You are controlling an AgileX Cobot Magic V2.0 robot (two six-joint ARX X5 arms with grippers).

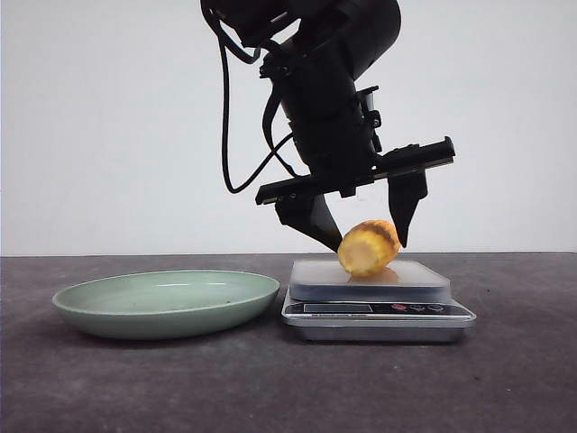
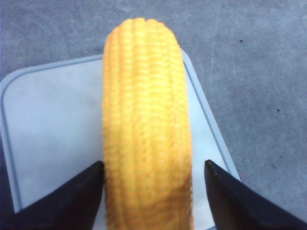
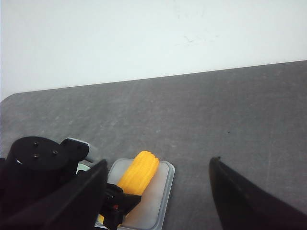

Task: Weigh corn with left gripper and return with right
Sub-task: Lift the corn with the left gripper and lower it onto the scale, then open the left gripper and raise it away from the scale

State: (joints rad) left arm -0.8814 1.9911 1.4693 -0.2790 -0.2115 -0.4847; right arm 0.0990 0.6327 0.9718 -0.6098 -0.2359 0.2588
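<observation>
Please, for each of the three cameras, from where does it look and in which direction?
Front view: low at table height, facing forward; shows the left end effector around the corn on the scale, beside the plate.
Left wrist view: on the left arm, looking down at the corn between its open fingers.
Right wrist view: on the right arm, high, looking across the table; its own fingers show.
All three views share the corn and the scale.
</observation>
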